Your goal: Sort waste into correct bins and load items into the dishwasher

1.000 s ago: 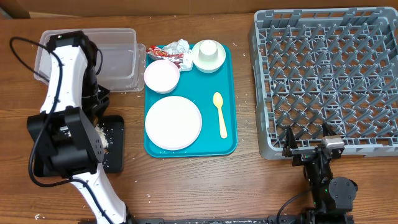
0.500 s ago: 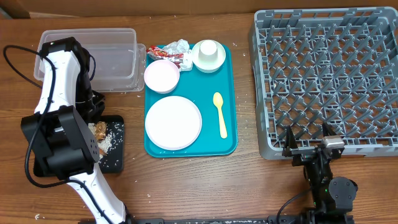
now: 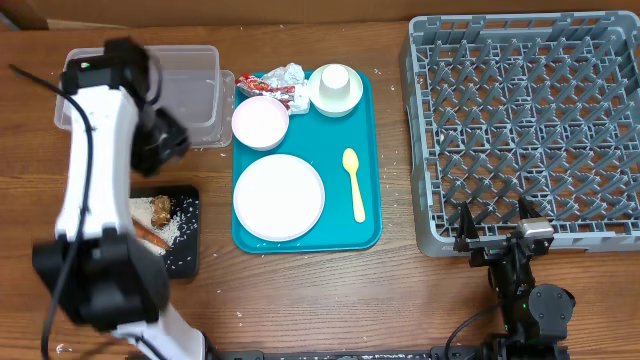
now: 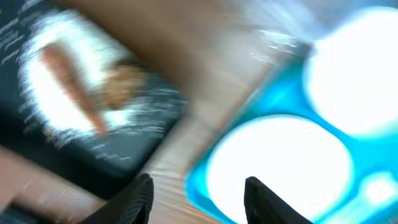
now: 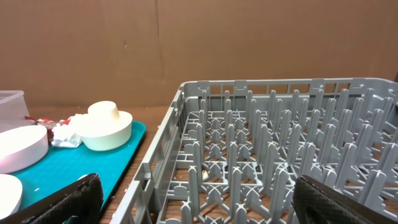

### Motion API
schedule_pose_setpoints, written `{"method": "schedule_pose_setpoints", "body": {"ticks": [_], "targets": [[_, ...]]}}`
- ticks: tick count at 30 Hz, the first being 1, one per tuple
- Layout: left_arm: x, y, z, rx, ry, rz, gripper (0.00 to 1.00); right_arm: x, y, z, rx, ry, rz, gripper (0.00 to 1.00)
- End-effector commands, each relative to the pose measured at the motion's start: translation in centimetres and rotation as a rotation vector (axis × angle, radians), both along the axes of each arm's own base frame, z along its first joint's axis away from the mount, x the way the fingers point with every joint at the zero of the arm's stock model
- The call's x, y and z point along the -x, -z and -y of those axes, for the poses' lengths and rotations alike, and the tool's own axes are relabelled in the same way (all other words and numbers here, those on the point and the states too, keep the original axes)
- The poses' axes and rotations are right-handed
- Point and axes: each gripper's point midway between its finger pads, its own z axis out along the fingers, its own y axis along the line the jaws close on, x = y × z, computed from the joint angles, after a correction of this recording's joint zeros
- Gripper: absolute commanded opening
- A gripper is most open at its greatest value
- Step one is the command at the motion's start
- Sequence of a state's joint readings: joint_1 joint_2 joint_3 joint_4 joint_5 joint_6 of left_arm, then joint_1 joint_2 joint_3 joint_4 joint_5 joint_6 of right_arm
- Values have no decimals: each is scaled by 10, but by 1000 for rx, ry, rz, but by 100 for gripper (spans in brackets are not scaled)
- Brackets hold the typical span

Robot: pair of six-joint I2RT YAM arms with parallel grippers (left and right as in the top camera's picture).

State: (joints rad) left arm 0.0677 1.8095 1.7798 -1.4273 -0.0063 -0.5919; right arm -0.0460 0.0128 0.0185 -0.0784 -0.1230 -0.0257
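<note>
The carrot stick (image 3: 150,238), brown chunk (image 3: 160,208) and rice grains (image 3: 178,222) are seen lying in the black tray (image 3: 185,250) at the table's left. The wrapper (image 3: 291,95) and napkin (image 3: 285,73) are tucked at the far edge of the teal tray (image 3: 372,150), where a bowl (image 3: 260,122), an upturned bowl (image 3: 336,88), the plate (image 3: 278,197) and the spoon (image 3: 354,184) are also laid. The left gripper (image 4: 199,199) is held between the clear tub (image 3: 195,85) and the black tray, its fingers parted and empty. The right gripper (image 5: 202,202) is spread wide, empty, before the dish rack (image 3: 530,120).
</note>
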Motion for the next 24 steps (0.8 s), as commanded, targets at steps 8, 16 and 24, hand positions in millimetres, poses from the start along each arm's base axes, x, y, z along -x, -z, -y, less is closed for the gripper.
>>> {"method": "schedule_pose_setpoints", "body": {"ticks": [8, 16, 24], "targets": [[13, -16, 219, 36, 773, 195, 100, 0, 2, 4, -7, 18, 3, 100], [18, 47, 275, -52, 917, 103, 100, 0, 2, 4, -7, 18, 3, 100], [9, 78, 271, -52, 827, 33, 100, 0, 2, 4, -7, 18, 3, 100]]}}
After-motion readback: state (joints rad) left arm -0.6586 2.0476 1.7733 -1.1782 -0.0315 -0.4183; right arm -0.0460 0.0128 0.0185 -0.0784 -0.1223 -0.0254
